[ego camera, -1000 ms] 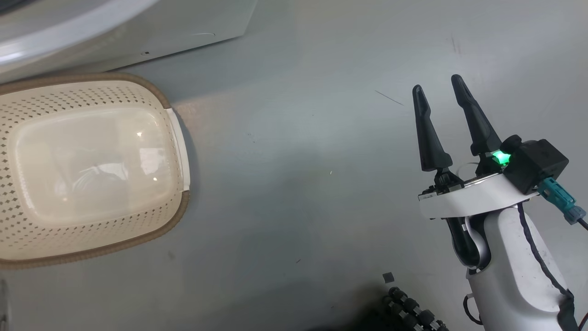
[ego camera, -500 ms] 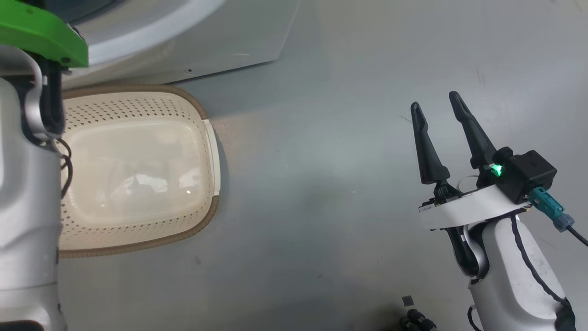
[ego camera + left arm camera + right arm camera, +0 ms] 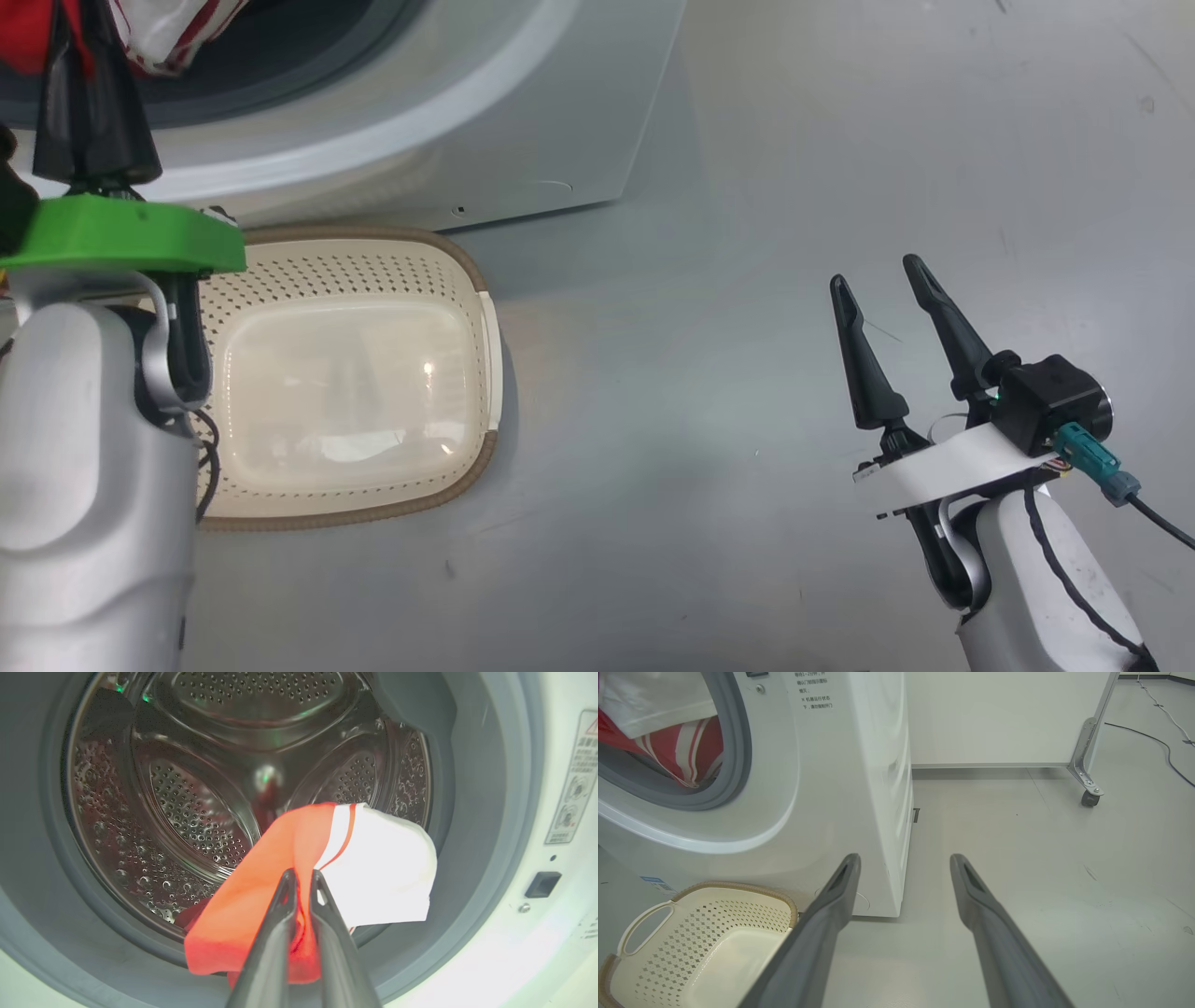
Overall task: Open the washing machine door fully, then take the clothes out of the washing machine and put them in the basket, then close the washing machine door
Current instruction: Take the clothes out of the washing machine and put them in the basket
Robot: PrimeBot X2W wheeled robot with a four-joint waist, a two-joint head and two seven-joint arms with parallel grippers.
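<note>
- Pinching tight, the left tool [image 3: 300,877] grips the clothes [image 3: 261,905] at the washer [image 3: 486,812] mouth.
- The head view has swung up this last second, so the clothes are newly in shot.
- The basket [image 3: 355,271] waits empty just below; the right tool [image 3: 873,271] hangs wide, well apart.
- My call: the haul-out is starting.

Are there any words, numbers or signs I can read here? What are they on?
Nothing here can be read for sure.
Printed lines of Chinese characters on the washing machine front: too small to read.
Sticker beside the drum opening: blurred.
Blue label low on the machine: too small to read.
Basket: no words.
</note>
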